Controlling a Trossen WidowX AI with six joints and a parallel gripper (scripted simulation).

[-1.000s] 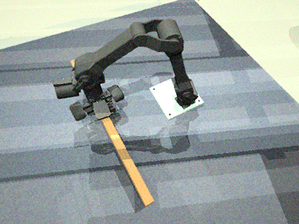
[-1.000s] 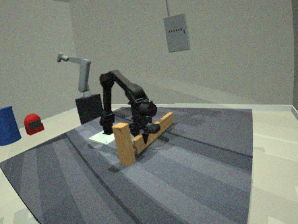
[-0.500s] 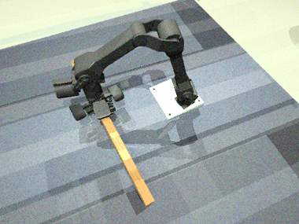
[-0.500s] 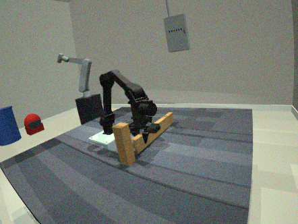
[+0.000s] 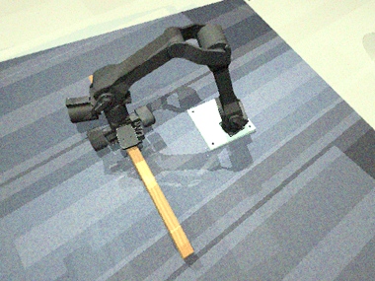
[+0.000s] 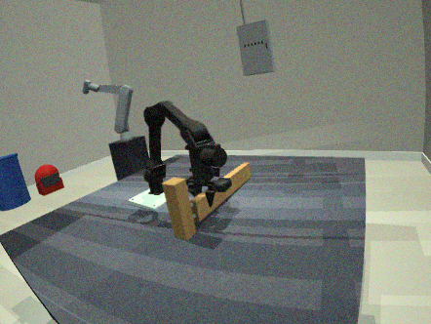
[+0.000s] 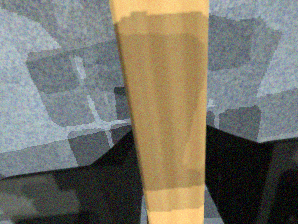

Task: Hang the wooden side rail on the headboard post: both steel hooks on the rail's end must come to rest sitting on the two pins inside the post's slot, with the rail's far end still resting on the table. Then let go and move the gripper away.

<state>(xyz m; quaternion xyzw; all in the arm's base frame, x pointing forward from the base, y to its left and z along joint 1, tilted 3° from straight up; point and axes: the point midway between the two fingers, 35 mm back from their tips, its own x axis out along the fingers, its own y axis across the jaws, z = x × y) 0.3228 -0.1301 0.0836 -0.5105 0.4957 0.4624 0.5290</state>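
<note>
The wooden side rail (image 5: 160, 198) (image 6: 237, 178) (image 7: 167, 65) runs away from the headboard post (image 6: 179, 210), its far end low at the table. The post stands upright; in the top view the arm hides nearly all of it. The rail's near end is close beside the post, with a bit of grey hook metal between them. The slot and pins are hidden, so I cannot tell whether the hooks sit on the pins. My gripper (image 6: 202, 197) (image 7: 162, 126) is shut on the rail near its post end, one finger on each side.
The arm's base stands on a white plate (image 5: 204, 122) (image 6: 141, 199) beside the rail. Beyond the table are a blue barrel (image 6: 12, 182), a red helmet-like object (image 6: 48, 175) and a grey arm (image 6: 123, 109) on a dark pedestal (image 6: 129, 158). A grey box (image 6: 255, 49) hangs high at the back.
</note>
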